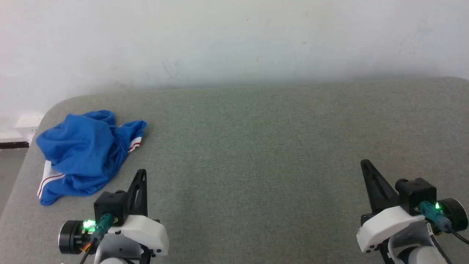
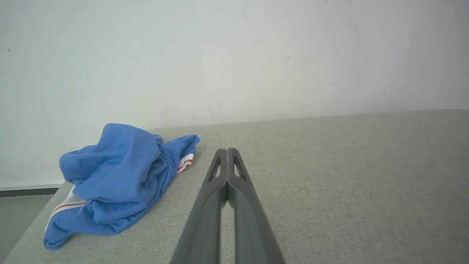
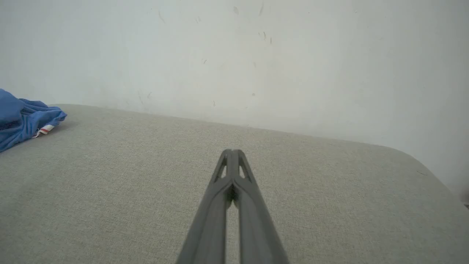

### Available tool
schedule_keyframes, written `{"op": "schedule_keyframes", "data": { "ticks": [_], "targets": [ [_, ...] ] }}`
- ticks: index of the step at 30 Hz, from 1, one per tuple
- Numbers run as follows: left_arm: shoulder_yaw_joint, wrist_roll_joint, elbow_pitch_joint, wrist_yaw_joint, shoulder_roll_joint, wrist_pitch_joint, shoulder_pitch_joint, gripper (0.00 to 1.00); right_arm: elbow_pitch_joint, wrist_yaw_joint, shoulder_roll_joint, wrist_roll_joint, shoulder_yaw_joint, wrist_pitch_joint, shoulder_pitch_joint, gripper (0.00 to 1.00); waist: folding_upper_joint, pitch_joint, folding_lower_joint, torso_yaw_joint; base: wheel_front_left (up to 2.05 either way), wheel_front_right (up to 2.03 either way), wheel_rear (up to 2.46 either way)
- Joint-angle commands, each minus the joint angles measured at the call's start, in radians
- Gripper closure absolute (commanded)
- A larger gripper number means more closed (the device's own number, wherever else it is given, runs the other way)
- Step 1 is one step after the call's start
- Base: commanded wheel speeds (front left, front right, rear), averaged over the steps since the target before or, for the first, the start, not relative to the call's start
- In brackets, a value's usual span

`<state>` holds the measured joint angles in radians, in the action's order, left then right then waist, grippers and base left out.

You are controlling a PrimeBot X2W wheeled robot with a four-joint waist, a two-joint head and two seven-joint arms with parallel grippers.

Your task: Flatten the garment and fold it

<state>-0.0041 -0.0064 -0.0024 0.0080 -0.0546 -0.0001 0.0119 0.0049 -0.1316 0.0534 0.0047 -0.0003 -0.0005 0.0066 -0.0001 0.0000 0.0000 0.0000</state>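
None of the job is done yet: the shirt (image 1: 82,154) lies crumpled in a heap at the left edge of the grey padded top (image 1: 256,154), untouched. Just right of it and nearer, the left gripper (image 1: 141,173) has its fingers pressed together, empty; well to the right, the right gripper (image 1: 365,163) is the same. Spreading flat and folding all remain

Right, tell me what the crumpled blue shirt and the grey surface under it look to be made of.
Crumpled blue shirt: soft matte knit, probably cotton jersey; it slumps in loose folds. Grey surface: matte woven fabric, upholstery-like; a fine flecked weave shows up close.
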Motion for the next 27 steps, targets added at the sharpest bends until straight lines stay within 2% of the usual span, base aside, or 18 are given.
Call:
{"op": "schedule_keyframes", "data": {
  "ticks": [1,27],
  "targets": [
    [0.004,0.006,0.002,-0.008,0.004,0.0,-0.012,1.0,-0.005,0.001,-0.003,-0.005,0.0,0.0,-0.007,1.0,0.0001,0.0,0.0,0.0,0.0,0.0,0.0],
    [0.004,0.006,0.002,-0.008,0.004,0.0,-0.012,1.0,-0.005,0.001,-0.003,-0.005,0.0,0.0,-0.007,1.0,0.0001,0.0,0.0,0.0,0.0,0.0,0.0]
  ]
}}
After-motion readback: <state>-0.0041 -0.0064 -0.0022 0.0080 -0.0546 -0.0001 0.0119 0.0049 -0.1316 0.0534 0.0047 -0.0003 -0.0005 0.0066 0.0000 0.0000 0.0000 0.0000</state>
